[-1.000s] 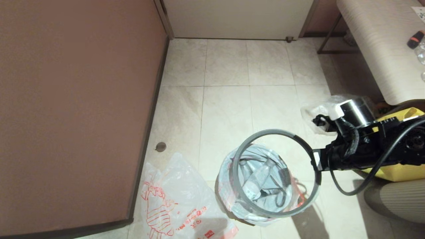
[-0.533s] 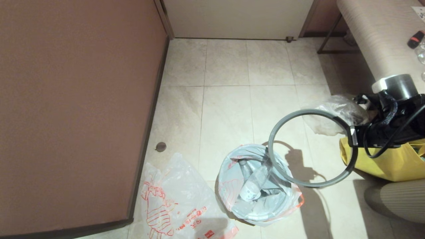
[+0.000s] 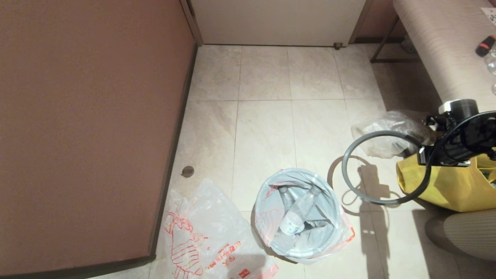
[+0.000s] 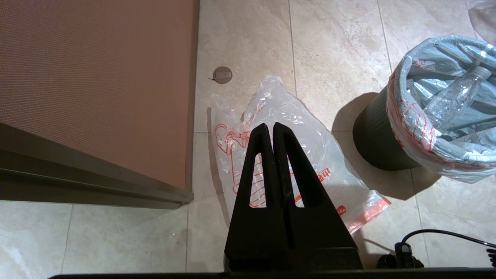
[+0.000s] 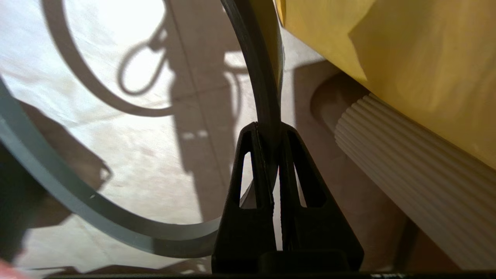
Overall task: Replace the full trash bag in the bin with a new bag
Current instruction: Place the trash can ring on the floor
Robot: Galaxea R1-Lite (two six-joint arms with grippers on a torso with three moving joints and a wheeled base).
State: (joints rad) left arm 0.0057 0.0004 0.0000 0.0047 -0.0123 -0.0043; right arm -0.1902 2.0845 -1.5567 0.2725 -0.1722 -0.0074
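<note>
Between the right fingers: the grey ring rim (image 5: 267, 89), pinched edge-on by the two black fingers (image 5: 254, 162), which close tight on its band with no gap showing.
Right gripper (image 3: 421, 158): at the right side of the floor, held above the tiles beside the yellow tote (image 3: 445, 186); the ring rim (image 3: 362, 195) hangs out from it toward the bin, tilted, off the bin and apart from it, and throws a round shadow on the floor (image 3: 271, 116).
Left fingers: pressed together tip to tip, holding nothing and touching nothing.
Left gripper (image 4: 272, 128): above the new bag, not seen in the head view.
New bag (image 4: 279, 116): lies flat and crumpled on the floor near the corner of the brown panel (image 3: 85, 124), red drawing and lettering up, just beside the bin on its left.
Bin (image 4: 374, 135): black, upright on the floor, near the lower middle of the head view, its top bare of the ring.
Full trash bag (image 3: 302, 217): sits in the bin, mouth open, hem folded out over the bin's edge; clear plastic bottles (image 3: 296, 213) lie inside.
Clear bag (image 3: 387, 131): crumpled on the floor behind the ring, against the yellow tote.
Floor drain cap (image 3: 187, 171): small round disc close to the brown panel, beyond the new bag.
Bench (image 3: 445, 50): along the right edge, a black-and-orange marker (image 3: 485, 45) on it.
</note>
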